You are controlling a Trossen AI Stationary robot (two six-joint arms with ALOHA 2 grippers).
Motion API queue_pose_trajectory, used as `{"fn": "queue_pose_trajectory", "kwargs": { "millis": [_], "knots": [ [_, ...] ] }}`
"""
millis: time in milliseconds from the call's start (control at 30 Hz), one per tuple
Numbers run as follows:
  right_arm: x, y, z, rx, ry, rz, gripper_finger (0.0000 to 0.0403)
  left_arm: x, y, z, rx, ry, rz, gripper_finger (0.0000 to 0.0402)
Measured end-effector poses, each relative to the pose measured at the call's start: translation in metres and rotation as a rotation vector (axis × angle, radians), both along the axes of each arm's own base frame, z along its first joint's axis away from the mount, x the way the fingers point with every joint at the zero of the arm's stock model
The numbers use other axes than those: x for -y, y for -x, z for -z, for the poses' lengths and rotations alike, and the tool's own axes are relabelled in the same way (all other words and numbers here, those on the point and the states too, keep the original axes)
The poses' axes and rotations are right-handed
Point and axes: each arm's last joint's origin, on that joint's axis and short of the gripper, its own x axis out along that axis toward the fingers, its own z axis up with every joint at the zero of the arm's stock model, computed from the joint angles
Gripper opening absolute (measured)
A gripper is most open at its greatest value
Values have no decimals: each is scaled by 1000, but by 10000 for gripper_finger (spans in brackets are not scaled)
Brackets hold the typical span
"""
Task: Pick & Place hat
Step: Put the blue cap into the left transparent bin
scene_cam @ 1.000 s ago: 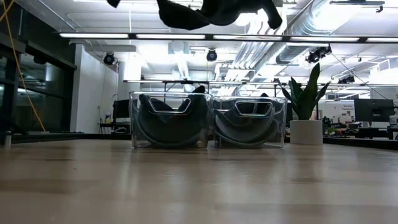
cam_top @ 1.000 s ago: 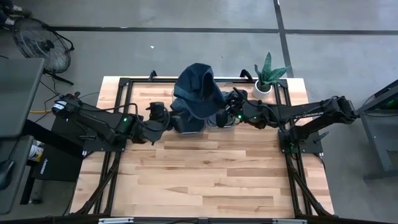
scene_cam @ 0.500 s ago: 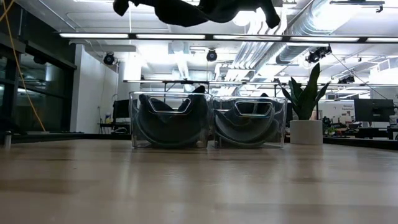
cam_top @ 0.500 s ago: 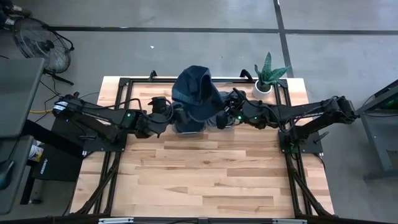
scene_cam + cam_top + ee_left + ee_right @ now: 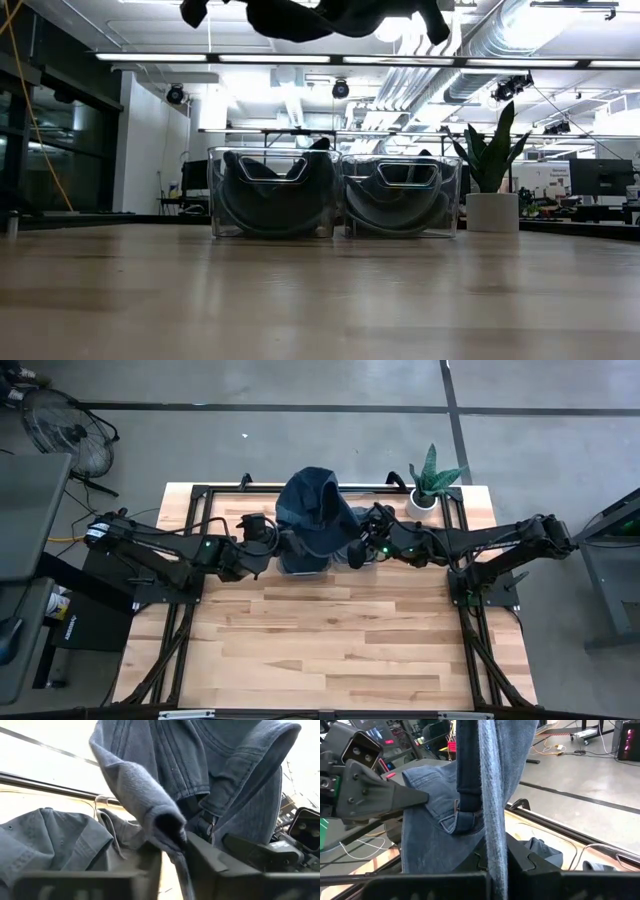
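A blue denim hat [image 5: 312, 510] hangs high over the table's far edge, stretched between my two grippers; in the low view the hat [image 5: 320, 15] shows at the very top. My left gripper [image 5: 274, 540] is closing on its left side and my right gripper [image 5: 353, 550] is shut on its right side. Below stand two clear bins, the left bin [image 5: 272, 195] and the right bin [image 5: 400, 195], side by side on the table, each with dark hats inside. My left gripper is closing on a rolled edge of the hat [image 5: 167, 827] between its two fingers, coming level from the table's left. The hat is lifted clear and rises above the fingers. My right gripper pinches a thin edge of the hat [image 5: 492, 827] between its two fingers, coming level from the table's right. The cloth runs upright through the hold, and the hat's strap [image 5: 469, 785] hangs beside it.
A potted plant [image 5: 430, 480] stands at the table's far right corner, right of the bins. Another denim hat [image 5: 50, 845] lies in the bin under my left gripper. The table's black frame [image 5: 200, 495] runs along its edges. Bare wood [image 5: 330, 630] lies toward the near side.
My left gripper has moved a little toward the table's far edge and is now closing on the hat. The hat still hangs between the two grippers. The right gripper has kept still.
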Motion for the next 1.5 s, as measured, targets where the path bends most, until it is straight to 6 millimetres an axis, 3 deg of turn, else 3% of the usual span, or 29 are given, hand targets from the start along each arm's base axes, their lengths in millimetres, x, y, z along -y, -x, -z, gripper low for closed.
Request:
{"fn": "queue_pose_trajectory", "kwargs": {
  "millis": [67, 133, 300, 800, 1100, 1333, 1500],
  "knots": [
    [1, 0, 0, -4, 0, 1, 5, 0, 0, 0, 2, 1, -1, 35],
    [1, 0, 1, -8, 0, 2, 5, 0, 0, 0, 7, 5, -3, 15],
    [1, 0, 1, -18, 9, 0, 6, -1, 0, 0, 4, 5, -6, 14],
    [1, 6, -2, -45, 34, -26, 79, -2, 1, 2, -22, -12, -20, 8],
    [8, 42, -22, -34, -9, -27, 139, -20, 10, 7, -159, 0, -1, 8],
    [9, 75, -28, -86, -74, -10, 168, -48, 22, 17, -354, 80, 56, 7],
    [5, 86, -25, -131, -111, -18, 172, -73, 32, 19, -450, 136, 83, 7]
  ]
}}
